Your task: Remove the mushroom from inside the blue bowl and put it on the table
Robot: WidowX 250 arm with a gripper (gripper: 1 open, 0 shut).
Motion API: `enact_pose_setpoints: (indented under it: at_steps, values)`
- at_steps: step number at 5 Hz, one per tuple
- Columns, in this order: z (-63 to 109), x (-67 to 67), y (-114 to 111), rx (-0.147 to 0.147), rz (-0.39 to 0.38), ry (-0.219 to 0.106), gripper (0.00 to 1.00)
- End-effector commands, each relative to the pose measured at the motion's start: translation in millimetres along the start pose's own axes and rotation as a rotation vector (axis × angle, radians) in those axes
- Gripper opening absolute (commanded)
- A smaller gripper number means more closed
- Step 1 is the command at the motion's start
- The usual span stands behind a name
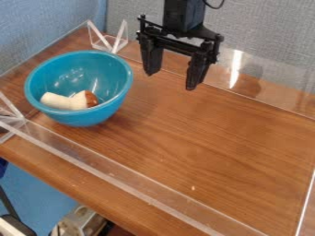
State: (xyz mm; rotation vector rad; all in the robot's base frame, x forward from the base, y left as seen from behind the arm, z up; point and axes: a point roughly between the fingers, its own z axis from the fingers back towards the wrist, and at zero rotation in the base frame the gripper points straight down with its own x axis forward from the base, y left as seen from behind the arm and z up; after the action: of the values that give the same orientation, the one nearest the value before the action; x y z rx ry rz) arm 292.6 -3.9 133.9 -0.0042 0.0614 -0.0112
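Lying in blue bowl (80, 87): mushroom (68, 100) (cream stem).

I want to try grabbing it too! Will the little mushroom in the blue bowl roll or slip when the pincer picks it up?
Probably a bit. The mushroom lies on its side in the blue bowl, so its rounded cap could roll along the curved bottom. It looks small, likely light. Smooth plastic may slip from the open pincer.

Black gripper (175, 76) upright, pointing down, jaws spread wide, empty
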Motion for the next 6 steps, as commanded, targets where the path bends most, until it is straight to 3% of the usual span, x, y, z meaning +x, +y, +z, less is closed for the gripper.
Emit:
enact_pose_setpoints:
  at_steps: [1, 3, 5, 6]
  values:
    - [-1.5, -3.5, 14.6, 0.001, 0.024, 0.001, 1.0]
    - [-9.2, -14.5, 55.5, 0.007, 0.087, 0.015, 1.0]
    - [-28.4, -30.9, 122.7, 0.025, 0.155, 0.033, 1.0]
    - [-40.8, -34.3, 137.9, 0.044, 0.17, 0.045, 1.0]
